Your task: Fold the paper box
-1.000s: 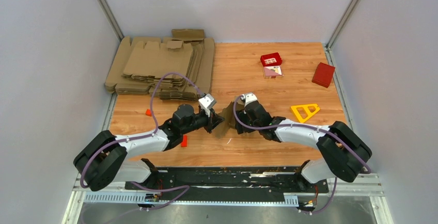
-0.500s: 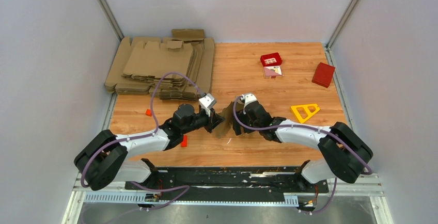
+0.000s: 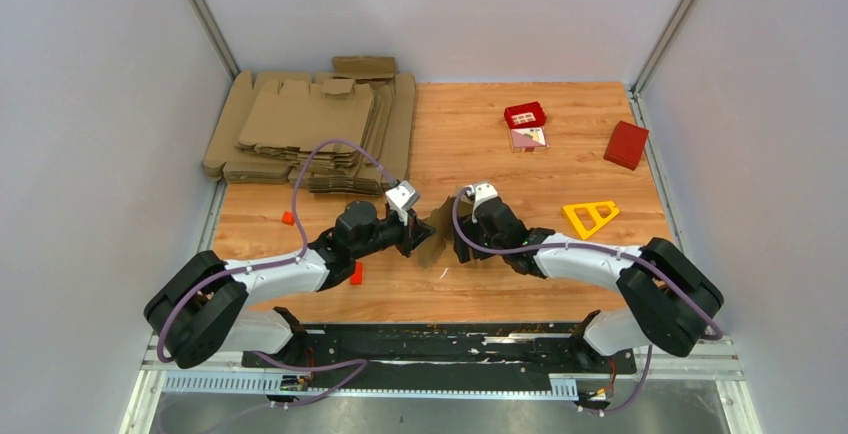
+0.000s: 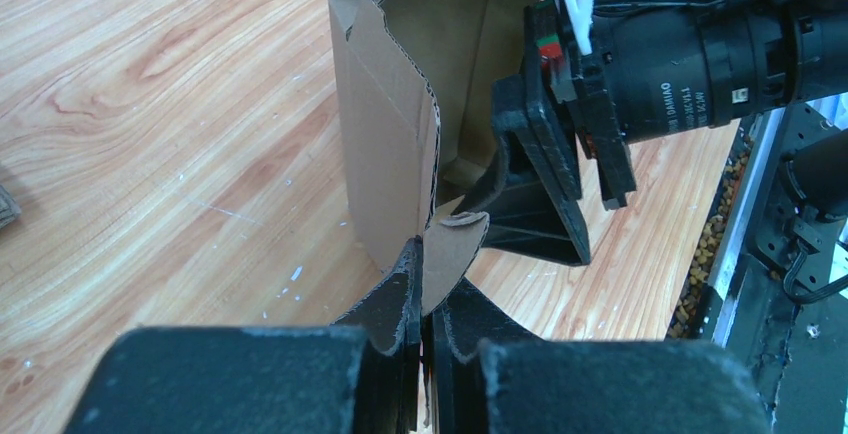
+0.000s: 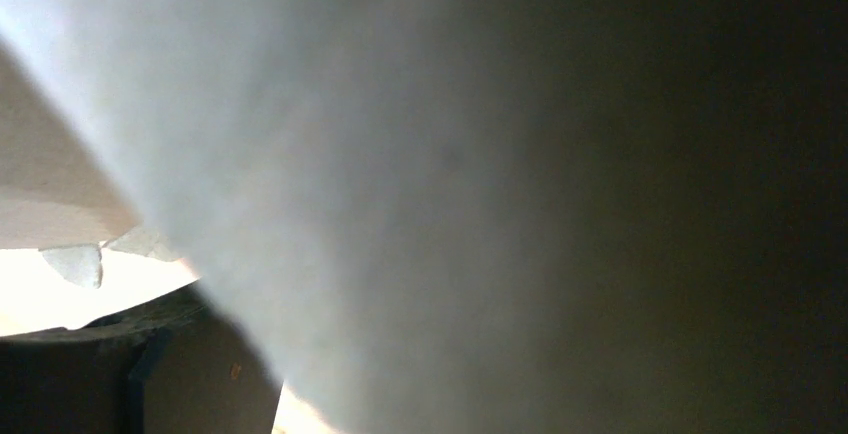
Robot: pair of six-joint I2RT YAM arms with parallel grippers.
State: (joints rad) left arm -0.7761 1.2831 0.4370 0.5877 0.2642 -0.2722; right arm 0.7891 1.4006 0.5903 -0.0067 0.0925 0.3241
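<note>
Paper box [image 4: 385, 144] stands half-formed mid-table between both arms. Left gripper [image 4: 425, 319] is clamped on its lower flap. Right gripper [image 4: 525, 199] is against the open side, and its jaws are open, though we cannot tell how wide. We'd hold the pinch firm and push slowly along the crease.

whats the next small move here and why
Probably ease the right claw a little further into the paper box to square its walls. The left claw is shut on a curved flap at the box's near edge, steadying it, and the right claw sits at its open side.
</note>
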